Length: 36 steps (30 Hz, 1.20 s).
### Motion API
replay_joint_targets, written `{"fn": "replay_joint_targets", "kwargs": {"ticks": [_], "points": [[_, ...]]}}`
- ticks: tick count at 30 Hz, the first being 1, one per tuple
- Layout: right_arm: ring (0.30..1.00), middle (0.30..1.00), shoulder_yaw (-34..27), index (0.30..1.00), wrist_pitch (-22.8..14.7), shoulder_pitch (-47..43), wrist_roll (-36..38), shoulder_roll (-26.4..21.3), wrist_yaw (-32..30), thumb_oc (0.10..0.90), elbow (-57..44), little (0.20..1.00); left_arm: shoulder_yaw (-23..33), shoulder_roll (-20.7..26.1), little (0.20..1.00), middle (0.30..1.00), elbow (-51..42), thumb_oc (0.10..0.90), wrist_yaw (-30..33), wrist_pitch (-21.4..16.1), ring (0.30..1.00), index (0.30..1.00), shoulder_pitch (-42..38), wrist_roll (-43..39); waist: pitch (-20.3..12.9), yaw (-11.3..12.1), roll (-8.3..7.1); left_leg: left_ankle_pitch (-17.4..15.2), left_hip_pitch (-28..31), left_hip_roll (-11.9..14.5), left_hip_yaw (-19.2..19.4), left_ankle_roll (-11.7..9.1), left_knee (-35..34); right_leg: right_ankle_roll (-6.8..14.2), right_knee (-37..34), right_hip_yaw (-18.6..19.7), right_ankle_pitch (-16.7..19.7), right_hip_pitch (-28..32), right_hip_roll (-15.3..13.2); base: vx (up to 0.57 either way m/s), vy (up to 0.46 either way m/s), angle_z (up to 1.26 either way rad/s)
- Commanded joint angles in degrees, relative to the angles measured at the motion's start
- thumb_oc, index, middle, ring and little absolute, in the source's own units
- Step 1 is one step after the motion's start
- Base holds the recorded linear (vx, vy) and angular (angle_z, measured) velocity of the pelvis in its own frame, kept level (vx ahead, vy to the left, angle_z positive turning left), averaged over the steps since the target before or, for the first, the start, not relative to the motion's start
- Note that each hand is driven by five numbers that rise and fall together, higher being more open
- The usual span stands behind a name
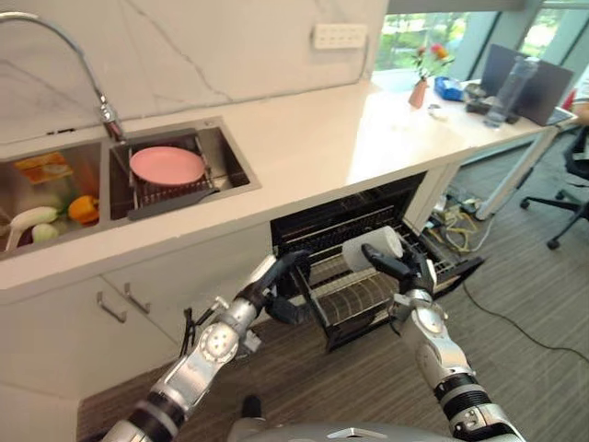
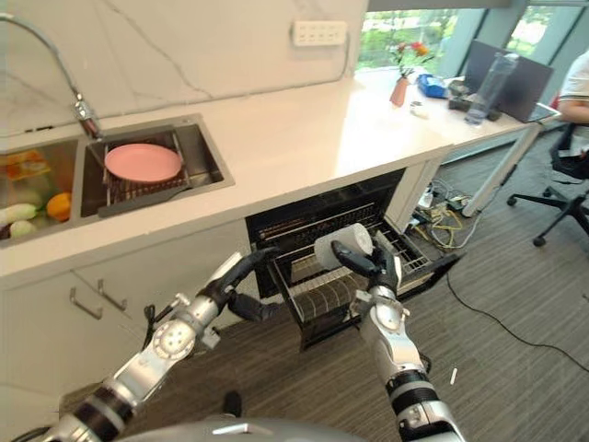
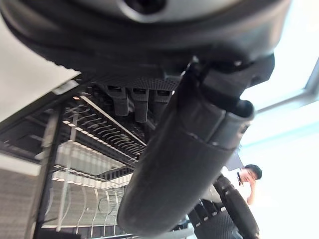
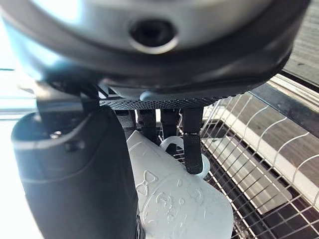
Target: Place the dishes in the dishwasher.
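A white kitchen counter (image 1: 304, 138) runs across the scene, and everything here is placed against it. At its left end a sink (image 1: 241, 175) is sunk into the top. The sink's left basin holds vegetables (image 1: 55, 214); its right basin holds a pink plate (image 1: 167, 165) lying flat on a dark rack (image 1: 170, 195), below a curved tap (image 1: 83, 64).

Under the counter, right of the sink, the dishwasher (image 1: 345, 207) stands open with its wire rack (image 1: 354, 299) pulled out toward the robot. The left hand (image 1: 281, 276) is at the rack's left front corner, its fingers reaching forward to the frame; they are open, not closed on it.

Right of it, the right hand (image 1: 398, 267) holds a white mug (image 1: 371, 248) on its side just above the pulled-out rack. The right wrist view shows the thumb and fingers wrapped around the mug's embossed body, one finger by its handle.

On the counter's far right end stand a vase of flowers (image 1: 423, 78) and a laptop (image 1: 538, 83).
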Motion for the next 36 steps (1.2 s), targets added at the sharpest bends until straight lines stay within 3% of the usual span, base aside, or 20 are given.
{"fn": "replay_joint_targets", "kwargs": {"ticks": [1, 8, 16, 24, 32, 34, 36], "points": [[0.300, 0.300, -2.5, 0.300, -6.1, -7.3, -4.0, -2.1, 2.7, 0.400, -2.8, 0.300, 2.4, 0.7, 0.900, 0.900, -1.8, 0.800, -2.6, -4.6, 0.900, 0.900, -1.7, -9.4, -0.9, 3.4, -0.09, -6.3, 1.1, -1.0, -0.2, 0.8, 1.2, 2.7, 1.5, -2.7, -3.1, -1.5, -3.6, -0.02, -0.018, 0.24], [0.300, 0.300, -4.0, 0.300, -5.0, -8.2, -11.0, -7.7, 4.1, 0.400, 6.1, 0.300, 5.4, 0.5, 0.900, 0.900, 5.0, 0.800, -6.7, -3.2, 0.900, 0.900, 4.6, -13.5, 0.4, 7.2, -0.81, -5.0, -2.1, -1.4, -3.8, 0.5, 1.5, 2.4, 1.5, -6.5, -3.6, -1.2, -3.4, -0.02, -0.022, 0.35], [0.300, 0.300, -5.8, 0.300, -5.8, -11.8, -15.8, -14.5, 3.2, 0.400, 16.8, 0.300, 7.0, 3.5, 0.900, 0.900, 10.4, 0.800, -8.1, -4.2, 0.900, 0.900, 6.4, -9.4, 2.2, 10.3, -1.34, -4.8, -5.1, -0.9, -6.9, -0.8, 1.3, 2.6, 1.3, -8.1, -5.5, -1.5, -2.2, 0.01, -0.044, 0.31], [0.300, 0.300, -3.9, 0.300, -5.5, -16.3, -22.4, -20.1, 1.0, 0.400, 23.6, 0.300, 7.8, 3.7, 0.900, 0.900, 20.3, 0.800, -4.7, -5.9, 0.900, 0.900, 6.9, -0.7, 5.7, 12.1, 0.40, -3.2, -9.5, -1.4, -8.5, -1.4, 1.3, 2.6, 1.4, -10.0, -5.5, -4.2, -2.6, -0.06, 0.013, 0.16], [0.300, 0.300, -0.4, 0.300, -3.8, -16.6, -27.6, -19.8, 1.5, 0.400, 26.7, 0.300, 10.9, -0.9, 0.900, 0.900, 33.0, 0.800, -0.9, -5.2, 0.900, 0.900, 7.2, 1.5, 7.5, 12.0, 1.61, -2.6, -11.0, -1.8, -8.7, -1.3, 1.3, 2.6, 2.0, -10.3, -5.3, -5.6, -3.3, -0.02, 0.013, 0.04], [0.900, 0.900, 1.0, 0.900, -3.2, -18.4, -28.1, -18.8, 1.6, 0.800, 30.2, 0.900, 11.2, -3.7, 0.900, 0.900, 41.0, 0.800, -0.3, -4.2, 0.900, 0.900, 6.8, 0.9, 7.9, 11.8, 2.33, -2.4, -11.5, -1.9, -8.8, -1.2, 1.4, 2.6, 2.3, -10.2, -5.1, -6.4, -3.7, -0.04, 0.028, 0.02], [0.900, 0.900, 1.1, 0.900, -3.3, -18.6, -28.1, -18.9, 1.5, 0.800, 30.3, 0.900, 11.2, -3.9, 0.900, 0.900, 41.2, 0.800, -0.3, -4.3, 0.900, 0.900, 6.6, 0.9, 8.0, 11.7, 2.36, -2.4, -11.5, -1.9, -8.8, -1.2, 1.4, 2.6, 2.3, -10.2, -5.1, -6.4, -3.7, 0.00, 0.000, 0.00]]}}
